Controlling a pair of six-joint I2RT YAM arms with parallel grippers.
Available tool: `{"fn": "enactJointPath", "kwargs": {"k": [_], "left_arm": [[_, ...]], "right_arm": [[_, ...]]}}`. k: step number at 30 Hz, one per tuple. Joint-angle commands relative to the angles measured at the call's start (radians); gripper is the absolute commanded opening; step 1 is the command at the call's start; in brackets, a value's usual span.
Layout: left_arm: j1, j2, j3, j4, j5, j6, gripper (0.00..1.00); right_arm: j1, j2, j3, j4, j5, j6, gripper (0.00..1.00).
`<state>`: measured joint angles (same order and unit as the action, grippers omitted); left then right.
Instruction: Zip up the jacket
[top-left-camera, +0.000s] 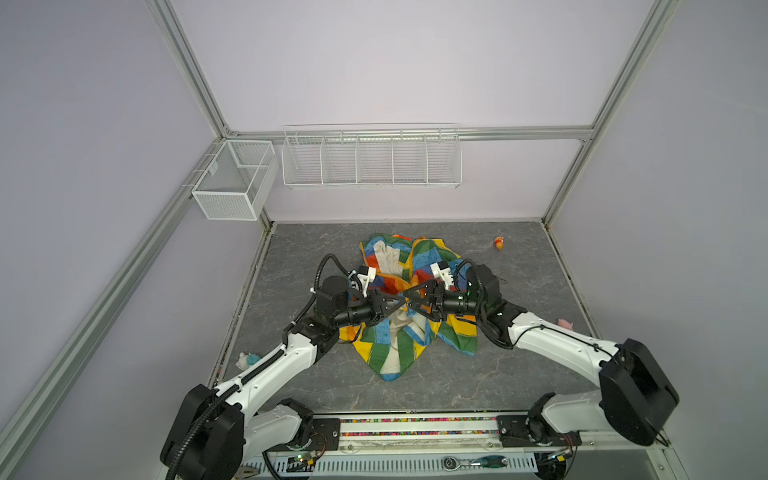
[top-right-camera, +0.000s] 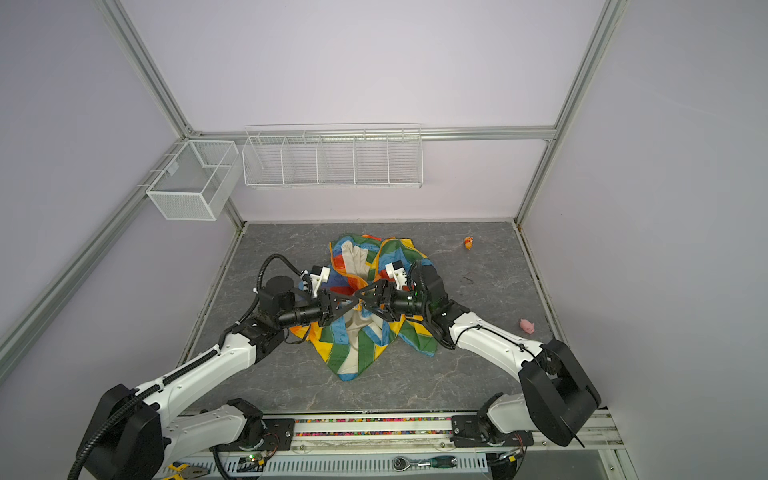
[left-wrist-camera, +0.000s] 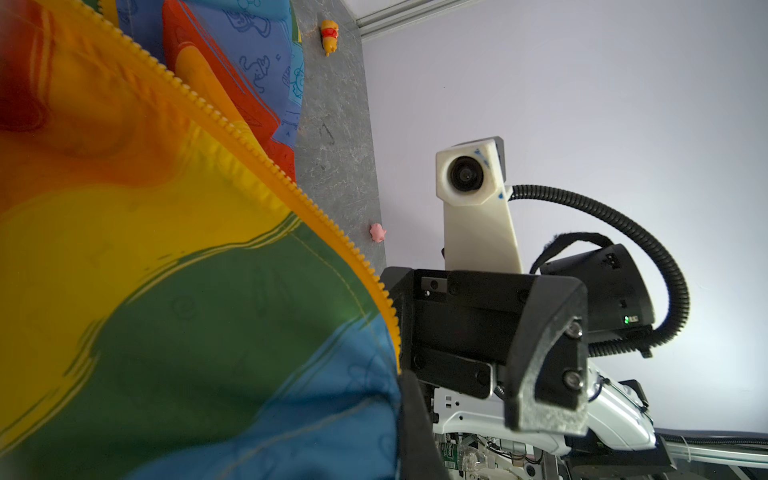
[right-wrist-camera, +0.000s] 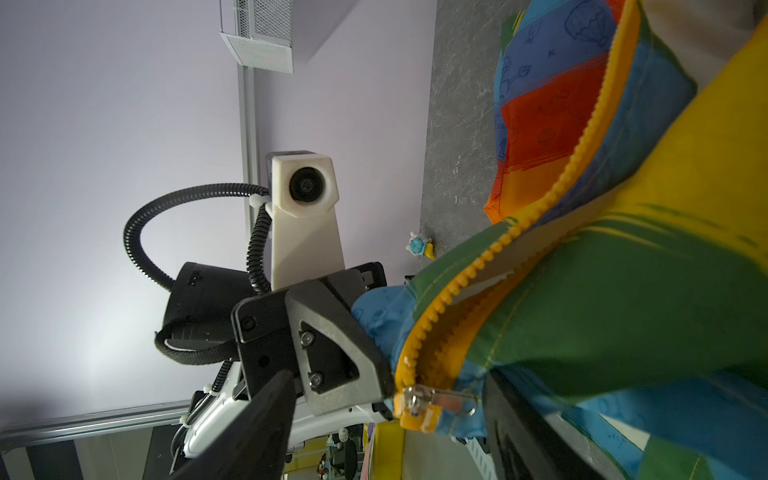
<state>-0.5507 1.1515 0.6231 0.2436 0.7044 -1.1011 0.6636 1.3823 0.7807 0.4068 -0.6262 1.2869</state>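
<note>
The rainbow-striped jacket (top-left-camera: 395, 347) (top-right-camera: 361, 347) lies crumpled mid-table, cream lining showing. My left gripper (top-left-camera: 398, 300) (top-right-camera: 356, 297) is shut on the blue hem corner beside the zipper; in its wrist view the jacket (left-wrist-camera: 166, 249) covers one finger and the orange-yellow zipper teeth (left-wrist-camera: 249, 143) run diagonally. My right gripper (top-left-camera: 409, 301) (top-right-camera: 366, 300) faces it tip to tip and stands open. In the right wrist view the metal zipper slider (right-wrist-camera: 415, 401) and its pull tab hang between the right gripper's (right-wrist-camera: 388, 376) spread fingers, touching neither, at the bottom of the zipper teeth (right-wrist-camera: 582, 154).
Small toys lie on the grey table: an orange figure (top-left-camera: 499, 242) at the back right, a pink pig (top-left-camera: 564, 323) at the right, a blue-white one (top-left-camera: 249, 360) at the left edge. Wire baskets (top-left-camera: 370, 160) hang on the back wall. Tools (top-left-camera: 473, 461) lie below the front rail.
</note>
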Motion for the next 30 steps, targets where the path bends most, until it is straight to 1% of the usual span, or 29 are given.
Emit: {"fn": "enactJointPath", "kwargs": {"k": [1, 11, 19, 30], "left_arm": [[-0.002, -0.021, -0.01, 0.05, 0.007, -0.022, 0.0], [-0.002, -0.016, -0.011, 0.052, 0.007, -0.025, 0.0], [-0.002, -0.015, -0.011, 0.048, 0.006, -0.024, 0.0], [-0.002, -0.018, -0.011, 0.04, 0.005, -0.021, 0.0]], "right_arm": [[0.008, 0.011, -0.022, 0.076, -0.007, 0.045, 0.74], [0.01, 0.029, -0.053, 0.211, -0.016, 0.117, 0.69], [0.011, 0.011, -0.064, 0.205, -0.01, 0.118, 0.58], [0.009, -0.018, -0.067, 0.153, 0.002, 0.095, 0.47]]}}
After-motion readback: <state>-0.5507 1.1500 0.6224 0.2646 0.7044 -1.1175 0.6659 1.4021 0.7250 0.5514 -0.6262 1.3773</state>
